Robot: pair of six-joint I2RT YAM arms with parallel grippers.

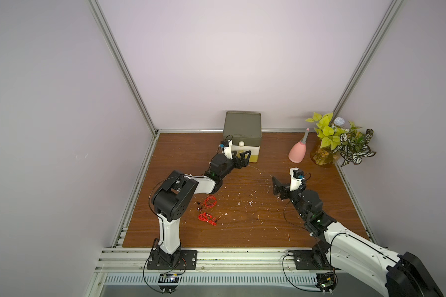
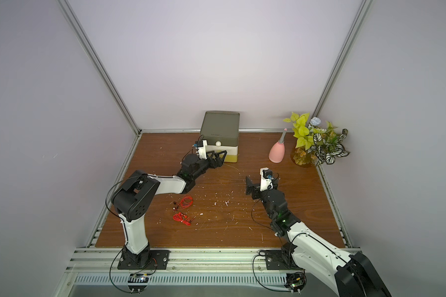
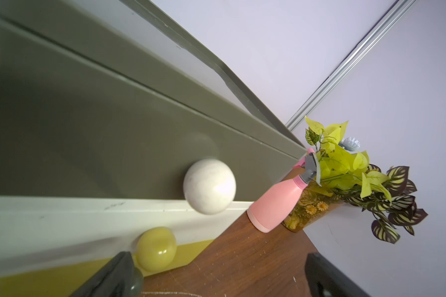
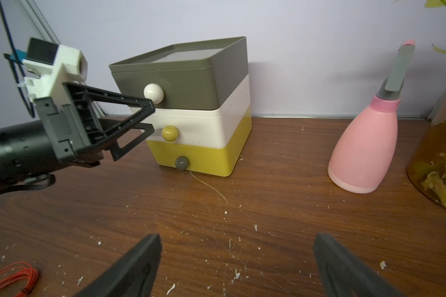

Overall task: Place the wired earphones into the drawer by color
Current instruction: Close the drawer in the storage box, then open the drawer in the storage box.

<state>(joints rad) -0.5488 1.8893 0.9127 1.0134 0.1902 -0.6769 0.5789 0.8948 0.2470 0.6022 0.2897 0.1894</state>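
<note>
The drawer [image 1: 242, 126] is olive-grey, cream and yellow; earphones [image 1: 209, 201] red, bottle [image 1: 297, 153] pink, table [image 1: 242, 226] wood-grained brown.

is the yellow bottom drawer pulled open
No, the yellow drawer sits shut, its front flush with the cream drawer above it.

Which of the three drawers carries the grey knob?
The bottom, yellow drawer. The olive top drawer has a white knob, the cream middle drawer a yellow knob.

tops: high, looking down | wrists: low, both facing drawer [image 4: 186, 102]
</note>
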